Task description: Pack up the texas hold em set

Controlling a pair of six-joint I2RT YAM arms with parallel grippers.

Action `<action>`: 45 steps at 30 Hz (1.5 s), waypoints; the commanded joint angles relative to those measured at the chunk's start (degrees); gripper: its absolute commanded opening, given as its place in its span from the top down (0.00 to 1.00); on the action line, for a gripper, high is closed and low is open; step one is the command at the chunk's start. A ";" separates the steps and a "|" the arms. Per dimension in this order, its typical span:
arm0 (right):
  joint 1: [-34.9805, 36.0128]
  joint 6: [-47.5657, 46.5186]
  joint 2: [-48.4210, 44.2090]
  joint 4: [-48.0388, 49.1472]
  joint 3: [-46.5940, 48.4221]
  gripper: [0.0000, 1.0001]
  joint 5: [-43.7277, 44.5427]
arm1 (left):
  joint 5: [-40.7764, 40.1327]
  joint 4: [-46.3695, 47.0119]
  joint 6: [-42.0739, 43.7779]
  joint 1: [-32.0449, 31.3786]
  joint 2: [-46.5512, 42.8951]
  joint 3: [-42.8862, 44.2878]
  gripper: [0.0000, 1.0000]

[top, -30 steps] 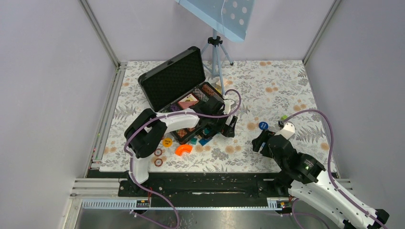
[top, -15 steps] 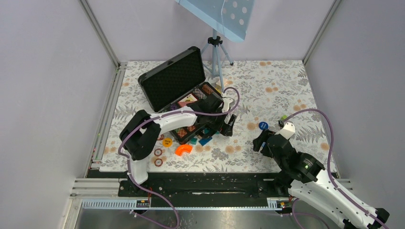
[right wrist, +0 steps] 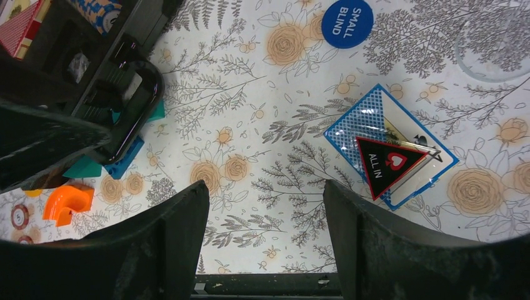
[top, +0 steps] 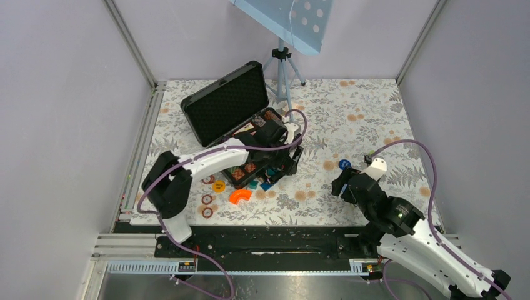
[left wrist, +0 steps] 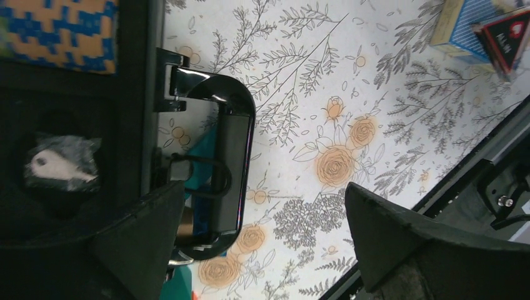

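Found right gripper (right wrist: pixel 262 240) nearest the bases, jaws parted to a moderate width, nothing between them, hovering above the floral table cover (right wrist: pixel 275 187). Noted just ahead of it a blue card deck (right wrist: pixel 375 134) lying flat, with a black triangular "ALL IN" marker (right wrist: pixel 386 164) on top. Beyond that, logged a round blue "SMALL BLIND" chip (right wrist: pixel 347 23), well apart from the case.

Recorded on the near left several loose round chips (top: pixel 207 199) and an orange curved piece (top: pixel 240 196). Noted teal and blue blocks (right wrist: pixel 94 165) partly under the case handle (left wrist: pixel 219 169).

Found left gripper (left wrist: pixel 262 231) with jaws spread wide, gripping nothing, poised over the handle and the bare cover beside it. Unable to tell whether a finger touches the handle.

Found black briefcase (top: pixel 226 103) open at left of centre, set at an angle, lid raised towards the far wall and showing black foam lining. Seen in the base: blue-and-orange striped chips (left wrist: pixel 59 31), a red card deck (right wrist: pixel 15 28), and a small key in a clear bag (left wrist: pixel 56 165) seated in a foam recess. Noted handle lying flat against the cover, projecting towards the right arm.
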 commanded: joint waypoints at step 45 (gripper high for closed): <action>-31.61 13.42 36.39 -1.87 4.95 0.05 -9.60 | -17.09 -6.87 2.71 15.07 -55.44 -27.27 0.01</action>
